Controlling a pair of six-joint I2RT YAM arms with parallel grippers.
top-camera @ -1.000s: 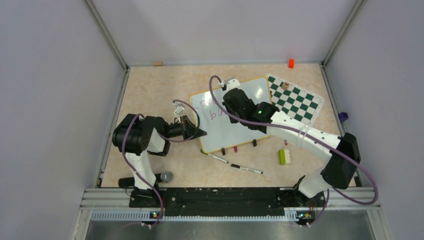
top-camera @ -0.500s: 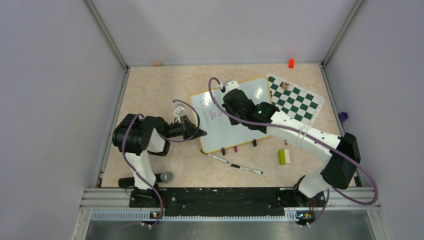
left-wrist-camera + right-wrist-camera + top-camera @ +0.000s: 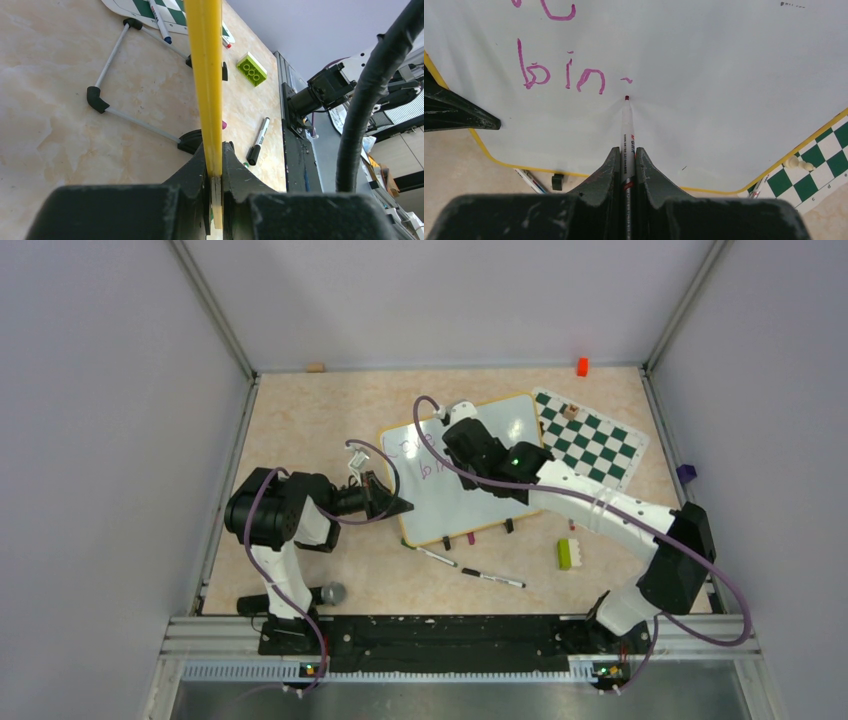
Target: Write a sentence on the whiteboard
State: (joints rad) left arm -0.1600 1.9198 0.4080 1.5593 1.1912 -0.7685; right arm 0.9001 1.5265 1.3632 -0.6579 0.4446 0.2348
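The whiteboard (image 3: 462,502) lies tilted near the middle of the table, its long axis running from about 9 o'clock to 3 o'clock in the overhead view. The green-and-white chess mat (image 3: 592,443) is just beside it at 3 o'clock.

The left gripper (image 3: 404,506) is clenched on the board's orange-yellow frame (image 3: 205,75) at the 8 o'clock edge. In the left wrist view, the frame runs up from between the closed jaws.

The right gripper (image 3: 626,156) is clamped around a white marker (image 3: 627,125) whose tip touches the board surface (image 3: 734,70). The sentence (image 3: 561,75) is in purple-magenta. On the second line "bin" can be read, followed by a short dash at 12 o'clock of the tip. The first line is partly cut off in the right wrist view and too small to read overhead.

On the table at 6 o'clock of the board lie 2 loose markers (image 3: 493,578) and, further toward 4 o'clock, a lime-green brick (image 3: 565,553).
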